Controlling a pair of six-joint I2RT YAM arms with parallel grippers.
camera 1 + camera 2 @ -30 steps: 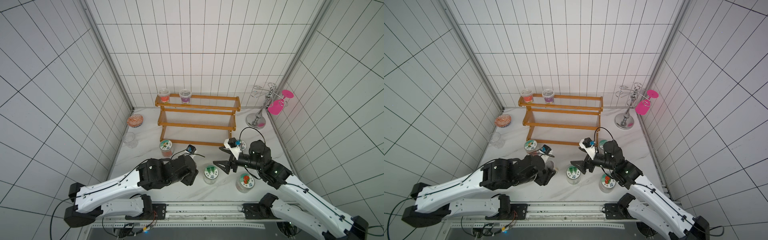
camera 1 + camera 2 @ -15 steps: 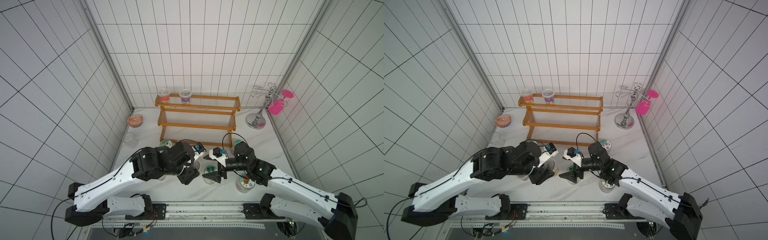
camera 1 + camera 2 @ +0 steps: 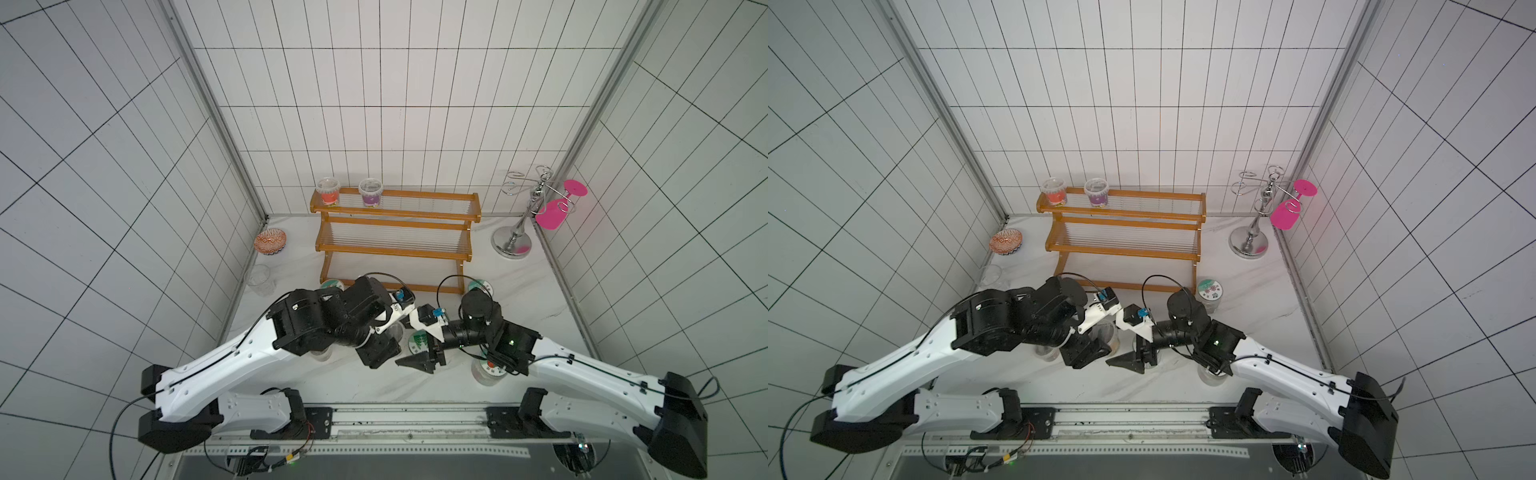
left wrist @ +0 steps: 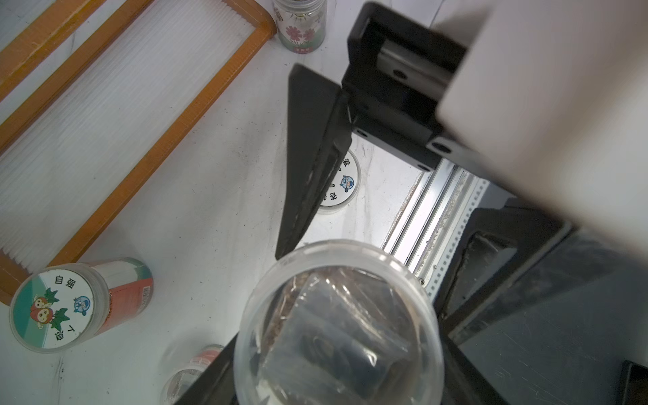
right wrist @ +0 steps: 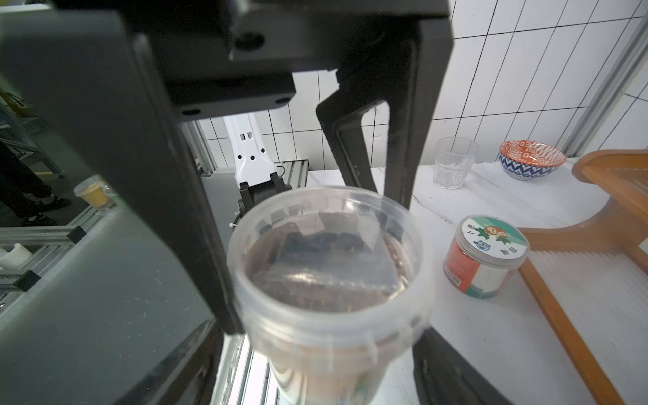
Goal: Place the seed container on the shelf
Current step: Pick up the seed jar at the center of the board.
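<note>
I held the seed container, a clear lidded tub with brown seed inside, apparently raised above the surface near its front middle. My left end effector was clamped on its wall from above, which left the lid facing up. My right end effector straddled the same tub from 3 o'clock; whether its jaws pressed on it or stood just clear I could not tell. I judged this a hand-over, since the right arm sat nearer the free end of the shelf. Just at 3 o'clock stood a green-lidded jar, so lowering there risked a knock. The shelf lay at 12 o'clock, its lowest rail close behind both wrists. Its top tier carried an orange tub and a purple tub toward 11 o'clock; the rest of that tier and the middle tier showed bare rods, the open room. A strawberry-lidded jar stood by the shelf's foot at 11 o'clock, and the surface's front edge ran near at 6 o'clock.
</note>
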